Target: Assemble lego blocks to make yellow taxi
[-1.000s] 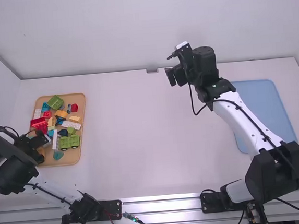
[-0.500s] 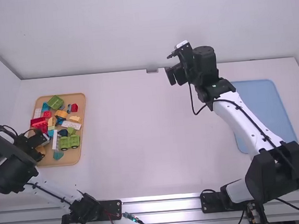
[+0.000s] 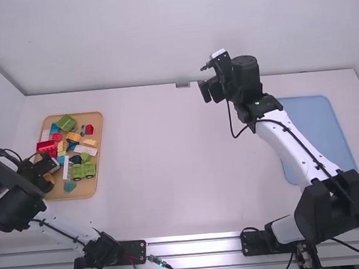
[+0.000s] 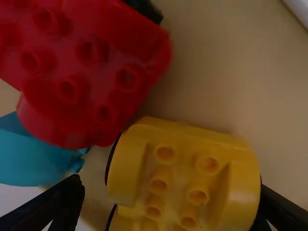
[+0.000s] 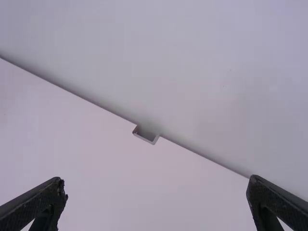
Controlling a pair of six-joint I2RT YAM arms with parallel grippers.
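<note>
Left gripper: at left of frame in high view, over left edge of tan rectangular tray. Jaws spread, one to each side of glossy yellow plastic block with rounded sides and hollow studs; block at bottom middle of left wrist view, gap on one side; can't tell if the other finger touches. Glossy red studded plastic block just beside it, smooth teal plastic piece near the red.

Right gripper: upper middle of frame in high view, jaws wide apart, nothing between.

Tray, left of frame: also boxy light-green plastic block near far edge, green studded vehicle-shaped piece lower. Flat pale-blue rectangular mat, right of frame.
</note>
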